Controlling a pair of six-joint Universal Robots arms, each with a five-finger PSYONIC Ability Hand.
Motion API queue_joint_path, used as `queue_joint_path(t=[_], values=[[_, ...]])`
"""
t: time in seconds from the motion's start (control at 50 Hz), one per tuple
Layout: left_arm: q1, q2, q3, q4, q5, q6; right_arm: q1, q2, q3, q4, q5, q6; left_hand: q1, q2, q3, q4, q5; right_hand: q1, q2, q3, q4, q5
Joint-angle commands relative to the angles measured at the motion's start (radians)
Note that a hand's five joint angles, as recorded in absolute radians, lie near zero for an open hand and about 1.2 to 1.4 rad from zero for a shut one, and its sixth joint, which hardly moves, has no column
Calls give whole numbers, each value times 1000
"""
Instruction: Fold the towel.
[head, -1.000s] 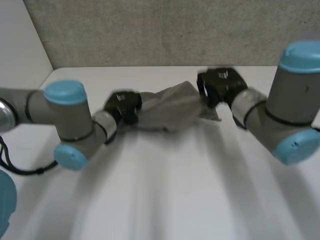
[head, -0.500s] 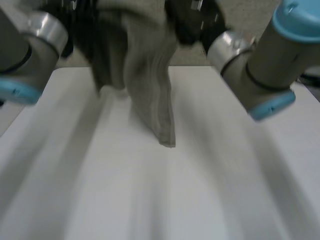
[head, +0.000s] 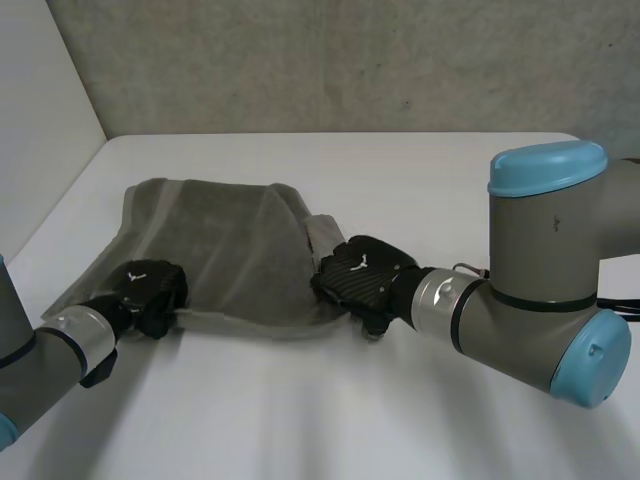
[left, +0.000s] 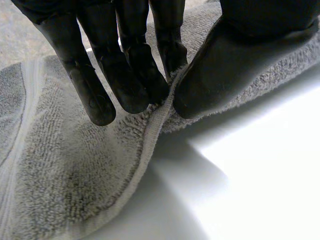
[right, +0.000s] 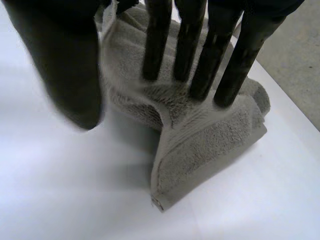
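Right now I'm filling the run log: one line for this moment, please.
towel: lying on table | left robot hand: pinching towel edge | right robot hand: pinching bunched towel end

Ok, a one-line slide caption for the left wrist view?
The left hand pinches the hemmed edge of the grey towel lying on the white table.

One towel (head: 215, 240) lies on one table (head: 420, 170), nearer its left edge; though bunched at one end, it seems a single cloth. Two hands, the left hand (head: 150, 288) and the right hand (head: 362, 272), end two arms, the left arm (head: 55, 345) and the right arm (head: 545, 290).
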Motion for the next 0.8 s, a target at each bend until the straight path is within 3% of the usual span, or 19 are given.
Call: queue_joint_path(t=[0.02,0.08,0.2,0.3,0.48,0.76,0.8], values=[[-4,5,-1,-6,-5,-8,6,-4,-26,-18,64,46,105,43,53,33,76,-447,-451,-456,-456,-426],[2,14,-7,-6,-7,-8,5,-4,-31,-18,93,81,105,43,53,33,76,-447,-451,-456,-456,-426],[5,29,-15,-6,-7,-9,2,-5,18,-70,181,302,105,43,53,33,76,-447,-451,-456,-456,-426],[7,29,-13,-2,-7,-11,-1,-45,170,-246,199,469,105,43,53,33,76,-447,-451,-456,-456,-426],[11,41,-12,0,-7,-12,-6,-27,282,-475,248,554,105,43,53,33,76,-428,-432,-437,-437,-407],[13,48,-13,2,-8,-19,25,140,199,-614,324,641,105,43,53,33,76,-32,-36,-41,-40,-10],[11,48,-13,2,-8,-17,25,171,176,-616,327,672,105,43,53,33,76,152,148,143,143,174]])
